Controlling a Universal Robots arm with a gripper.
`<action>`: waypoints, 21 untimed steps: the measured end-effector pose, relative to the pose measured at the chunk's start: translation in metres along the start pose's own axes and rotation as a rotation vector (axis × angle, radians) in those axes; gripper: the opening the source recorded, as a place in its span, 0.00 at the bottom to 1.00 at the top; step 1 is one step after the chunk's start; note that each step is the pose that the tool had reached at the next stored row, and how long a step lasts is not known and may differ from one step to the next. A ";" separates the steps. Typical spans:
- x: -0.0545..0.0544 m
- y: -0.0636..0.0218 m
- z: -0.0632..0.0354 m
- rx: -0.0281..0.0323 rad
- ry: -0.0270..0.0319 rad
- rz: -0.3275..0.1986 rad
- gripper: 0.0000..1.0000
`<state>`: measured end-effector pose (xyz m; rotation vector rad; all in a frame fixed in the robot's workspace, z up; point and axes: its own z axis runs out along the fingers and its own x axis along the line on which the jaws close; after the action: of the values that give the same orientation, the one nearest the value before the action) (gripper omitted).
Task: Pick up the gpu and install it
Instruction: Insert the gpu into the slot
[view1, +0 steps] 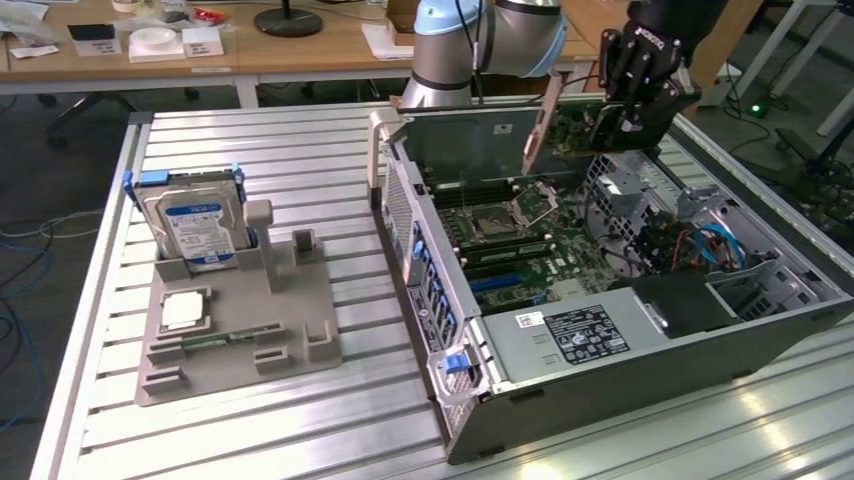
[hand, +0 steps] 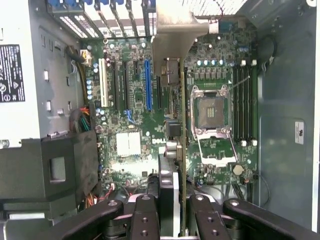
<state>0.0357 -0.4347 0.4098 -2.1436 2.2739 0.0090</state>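
My gripper (view1: 618, 132) hangs above the far end of the open computer case (view1: 787, 300) and is shut on the gpu (view1: 567, 132). The card stands on edge over the motherboard (view1: 521, 250), its green board facing the exterior view's camera. In the wrist view the gpu (hand: 169, 182) runs edge-on away from my gripper (hand: 175, 212), pinched between the black fingers (hand: 145, 215). Its silver end bracket (hand: 172, 35) points toward the case's rear slot openings. The card hovers above the board between the blue expansion slot (hand: 148, 85) and the processor socket (hand: 212, 107), touching neither.
A silver hard drive with a blue-white label (view1: 198, 225) stands in a grey fixture (view1: 300, 300) at the exterior view's left, with a narrow memory stick (view1: 214, 341) and a square chip (view1: 180, 310) on it. The power supply (view1: 574, 335) and drive cage (view1: 761, 285) occupy the case's near end.
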 end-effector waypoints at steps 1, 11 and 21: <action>0.000 0.0033 0.0004 0.0000 0.0002 0.000 0.28; 0.001 0.0125 0.0134 -0.0001 0.0002 0.000 0.28; 0.002 0.0199 0.0210 -0.0025 -0.0010 -0.038 0.28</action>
<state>0.0159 -0.4348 0.3886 -2.1866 2.2338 0.0124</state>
